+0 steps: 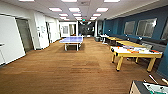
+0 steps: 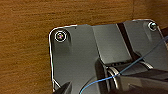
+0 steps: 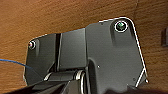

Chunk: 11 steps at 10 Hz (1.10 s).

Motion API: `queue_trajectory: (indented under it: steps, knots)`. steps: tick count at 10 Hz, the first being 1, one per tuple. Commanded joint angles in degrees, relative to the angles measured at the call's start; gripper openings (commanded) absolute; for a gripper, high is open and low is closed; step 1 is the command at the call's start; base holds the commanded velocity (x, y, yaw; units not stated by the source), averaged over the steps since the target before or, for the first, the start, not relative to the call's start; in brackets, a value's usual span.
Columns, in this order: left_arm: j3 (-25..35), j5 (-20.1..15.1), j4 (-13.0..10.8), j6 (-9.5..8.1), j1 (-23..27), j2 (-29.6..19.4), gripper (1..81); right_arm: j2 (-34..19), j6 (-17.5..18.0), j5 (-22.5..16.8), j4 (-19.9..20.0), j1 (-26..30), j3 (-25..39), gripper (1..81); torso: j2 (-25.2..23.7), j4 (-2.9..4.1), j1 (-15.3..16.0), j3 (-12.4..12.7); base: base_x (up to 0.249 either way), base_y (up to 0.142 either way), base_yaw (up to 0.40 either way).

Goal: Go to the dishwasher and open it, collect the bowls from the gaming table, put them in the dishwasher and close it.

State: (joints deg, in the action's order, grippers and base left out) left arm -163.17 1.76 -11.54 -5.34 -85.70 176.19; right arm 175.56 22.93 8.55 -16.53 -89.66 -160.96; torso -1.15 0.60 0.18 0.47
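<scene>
A corner of the gaming table juts in at the lower right of the head view, with a light wood side, a strip of green pitch and rods sticking out toward the floor. The dishwasher and the bowls are out of view. Each wrist view looks down past the robot's own dark plate onto the brown wood floor.
A blue table-tennis table stands mid-room ahead. A yellow-legged table with orange items on it stands at the right, and more tables line the blue wall behind it. White walls and doors run along the left. Wide wood floor lies between.
</scene>
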Motion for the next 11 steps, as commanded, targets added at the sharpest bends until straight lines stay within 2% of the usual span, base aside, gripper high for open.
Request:
queue_trajectory:
  steps: [1, 11]
  knots:
    - [-0.22, -2.46, 0.12, 0.24, 3.39, -0.05, 81.1, 0.08, -0.08, -2.22, -0.17, 3.12, -0.04, 81.1, 0.0, 0.0, 0.0, 0.0, 0.194, 0.0, 0.0]
    - [-0.22, -2.37, 0.21, 0.24, 3.39, 0.04, 81.1, 0.08, -0.08, -2.22, -0.17, 3.12, -0.04, 81.1, 0.0, 0.0, 0.02, 0.0, 0.223, 0.0, 0.0]
